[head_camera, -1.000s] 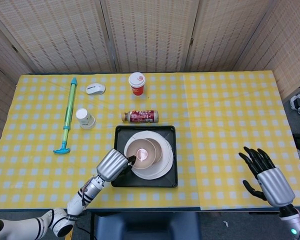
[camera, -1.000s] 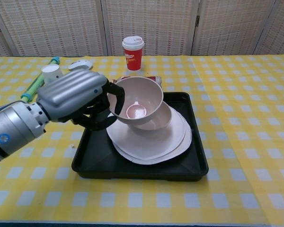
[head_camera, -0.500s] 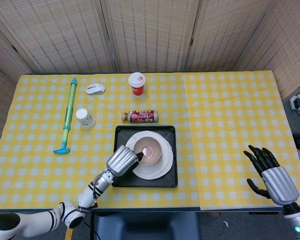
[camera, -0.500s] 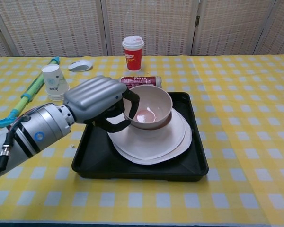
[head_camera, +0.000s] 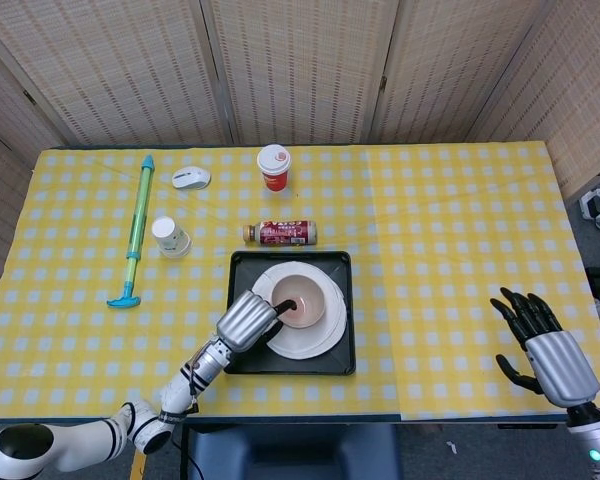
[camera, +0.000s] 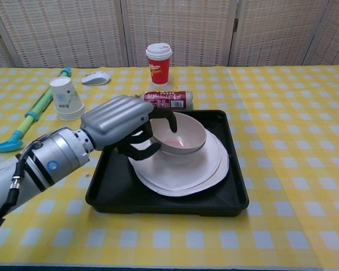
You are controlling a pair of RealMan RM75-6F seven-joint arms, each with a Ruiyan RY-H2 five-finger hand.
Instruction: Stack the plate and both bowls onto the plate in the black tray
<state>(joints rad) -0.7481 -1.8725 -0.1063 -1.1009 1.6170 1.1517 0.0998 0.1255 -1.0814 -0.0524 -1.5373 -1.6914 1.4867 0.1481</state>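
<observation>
Yellow-checked surface (head_camera: pixel 450 230) | black tray (camera: pixel 110 189) holds stacked plates (camera: pixel 183 169), bowls (camera: pixel 183 135) nested on top | left hand (camera: pixel 121 121) loosens grip on bowl rim | right hand (head_camera: pixel 540 345) spread, idle, well apart | step: seating last bowl | next: likely release, withdraw without tipping stack

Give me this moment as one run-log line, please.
left hand: loosens grip on bowl rim | bowl: nested on stack in tray | right hand: open, idle

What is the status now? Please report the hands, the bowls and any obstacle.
Left hand loosens its grip on the top bowl at its rim, nested on the stacked plates in the black tray. Right hand open, off to the side. Nothing in the way.
</observation>
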